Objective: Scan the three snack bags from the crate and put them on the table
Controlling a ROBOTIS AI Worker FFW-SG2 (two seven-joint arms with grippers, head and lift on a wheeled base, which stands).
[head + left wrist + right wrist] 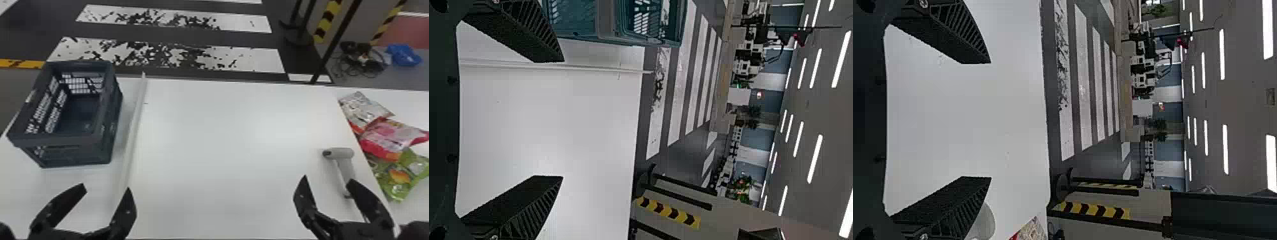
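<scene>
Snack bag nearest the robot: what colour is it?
Mostly green with an orange patch; that snack bag shows best in the head view.

Silver bag (362, 108), red bag (386, 137) and green bag (395, 183) overlapping at right; grey scanner (343, 154) lying nearby; open dark crate (63, 140) upright at left

No word, brand or number can be read. On the silver snack bag (360, 110), the red snack bag (384, 137) and the green snack bag (394, 188) there is some print, but it is too unclear for reading. As signs, there are yellow and black warning stripes (327, 19) on the posts (387, 22), and white crossing bars (249, 60) on the dark floor (166, 34).
</scene>
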